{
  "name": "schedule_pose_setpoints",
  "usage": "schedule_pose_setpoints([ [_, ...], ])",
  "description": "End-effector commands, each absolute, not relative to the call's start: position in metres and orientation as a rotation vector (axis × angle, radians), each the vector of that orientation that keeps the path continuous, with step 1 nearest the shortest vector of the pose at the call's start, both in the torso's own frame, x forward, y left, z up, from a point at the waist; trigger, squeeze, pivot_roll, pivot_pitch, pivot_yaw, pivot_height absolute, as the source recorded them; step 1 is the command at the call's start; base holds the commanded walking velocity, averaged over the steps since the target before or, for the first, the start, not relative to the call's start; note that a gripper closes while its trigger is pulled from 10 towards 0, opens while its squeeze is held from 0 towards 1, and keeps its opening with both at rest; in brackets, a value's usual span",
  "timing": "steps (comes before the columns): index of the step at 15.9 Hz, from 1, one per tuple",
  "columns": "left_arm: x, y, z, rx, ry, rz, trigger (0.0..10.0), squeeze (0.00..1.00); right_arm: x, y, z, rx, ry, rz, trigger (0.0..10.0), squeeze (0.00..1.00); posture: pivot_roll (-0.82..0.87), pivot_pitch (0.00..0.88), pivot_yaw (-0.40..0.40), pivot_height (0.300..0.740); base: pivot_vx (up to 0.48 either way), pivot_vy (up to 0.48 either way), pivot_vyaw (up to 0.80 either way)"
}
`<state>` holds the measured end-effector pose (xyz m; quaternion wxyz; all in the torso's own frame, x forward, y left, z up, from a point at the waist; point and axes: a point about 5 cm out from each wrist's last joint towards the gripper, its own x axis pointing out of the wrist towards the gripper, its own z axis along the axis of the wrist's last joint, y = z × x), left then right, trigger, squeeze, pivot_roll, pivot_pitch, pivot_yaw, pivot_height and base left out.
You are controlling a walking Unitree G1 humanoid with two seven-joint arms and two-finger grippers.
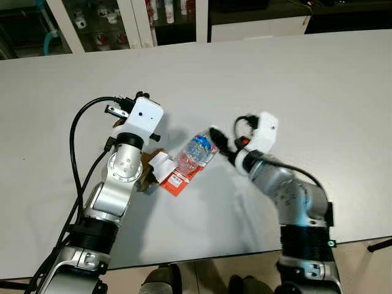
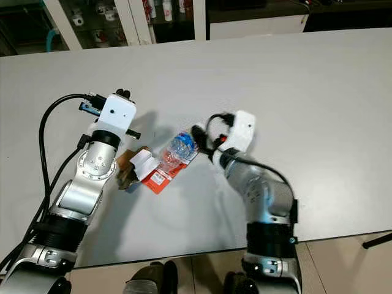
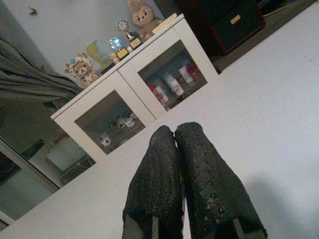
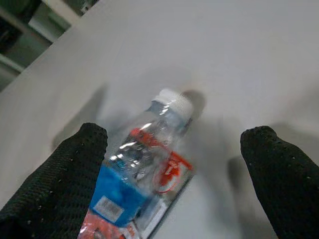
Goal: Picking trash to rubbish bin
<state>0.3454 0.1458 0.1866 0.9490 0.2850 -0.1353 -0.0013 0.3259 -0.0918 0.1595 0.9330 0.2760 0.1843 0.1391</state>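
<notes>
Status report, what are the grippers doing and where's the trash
Right gripper open, fingers either side of the plastic bottle lying on the white table. Left gripper shut, empty, raised over the table. Red packet under the bottle, brown scrap beside it.

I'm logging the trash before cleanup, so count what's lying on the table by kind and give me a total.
Plastic bottle: 1
Red packet: 1
White paper scrap: 1
Brown wrapper: 1
Total: 4, all on the white table, between the left gripper and the right gripper.
</notes>
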Motion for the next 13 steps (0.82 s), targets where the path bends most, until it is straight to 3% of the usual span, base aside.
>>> schedule_pose_setpoints([
  [1,0.346,0.147,0.190,0.580,-0.275,-0.005,10.0,0.00,0.327,-0.085,0.168,0.620,0.387,0.292,10.0,0.00,-0.01,0.146,0.037,0.720,0.000,0.000,0.00],
  [13,0.347,0.146,0.190,0.570,-0.272,-0.001,10.0,0.00,0.324,-0.052,0.193,0.719,0.519,0.425,10.0,0.00,-0.02,0.109,0.008,0.720,0.000,0.000,0.00],
])
